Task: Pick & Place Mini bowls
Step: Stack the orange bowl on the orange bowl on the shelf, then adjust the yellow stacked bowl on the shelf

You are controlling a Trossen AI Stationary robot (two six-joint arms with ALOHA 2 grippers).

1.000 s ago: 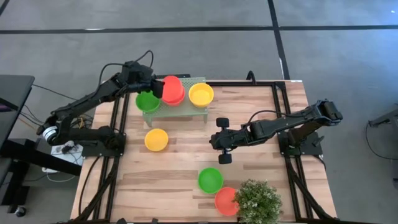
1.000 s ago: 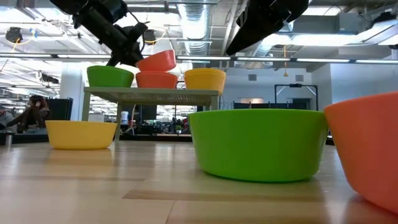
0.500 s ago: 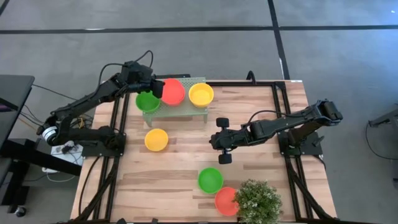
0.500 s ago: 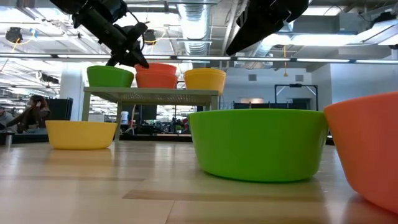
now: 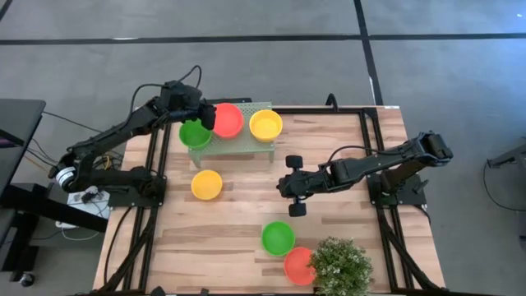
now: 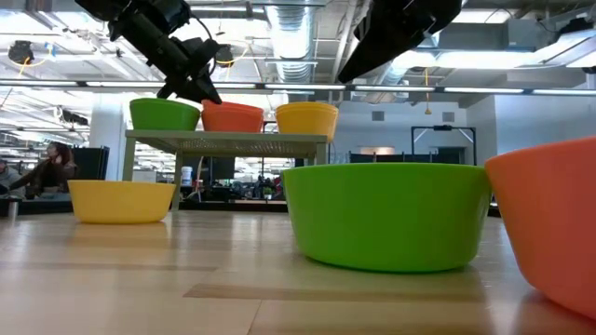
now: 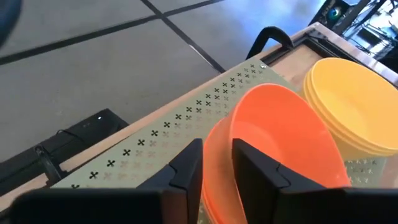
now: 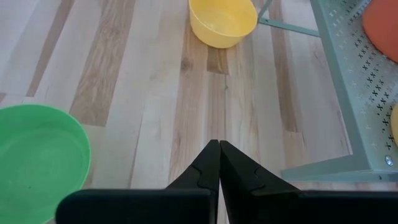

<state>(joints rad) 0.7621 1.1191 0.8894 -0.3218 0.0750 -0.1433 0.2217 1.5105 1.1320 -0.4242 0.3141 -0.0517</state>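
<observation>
On the pale green perforated stand (image 5: 238,145) stand a green mini bowl (image 5: 195,133), a red stack (image 5: 228,121) of two nested bowls and a yellow stack (image 5: 265,125). My left gripper (image 7: 217,168) is at the red stack's left rim, slightly open around the upper red bowl (image 7: 280,137). My right gripper (image 8: 219,152) hangs shut over the table's middle (image 5: 283,187) and touches nothing. A yellow bowl (image 5: 206,184), a green bowl (image 5: 278,238) and a red bowl (image 5: 297,265) rest on the table on their bases. My left gripper stands slightly open astride the upper red bowl's rim (image 7: 231,134) on the side toward the green bowl, one finger (image 7: 255,171) inside the bowl and one finger (image 7: 186,171) outside. The fingers slant down from the table's left. The bowl sits level, nested in the red bowl below (image 6: 233,118).
A bushy green plant (image 5: 339,265) stands at the near edge beside the red bowl. Bare wood lies between the stand and the near bowls. In the low view a person (image 6: 47,167) sits in the room behind the table.
The left gripper has lowered the upper red bowl: a second ago it sat tilted above the lower red bowl, and now it lies level, nested down in it. The right arm has kept still.
</observation>
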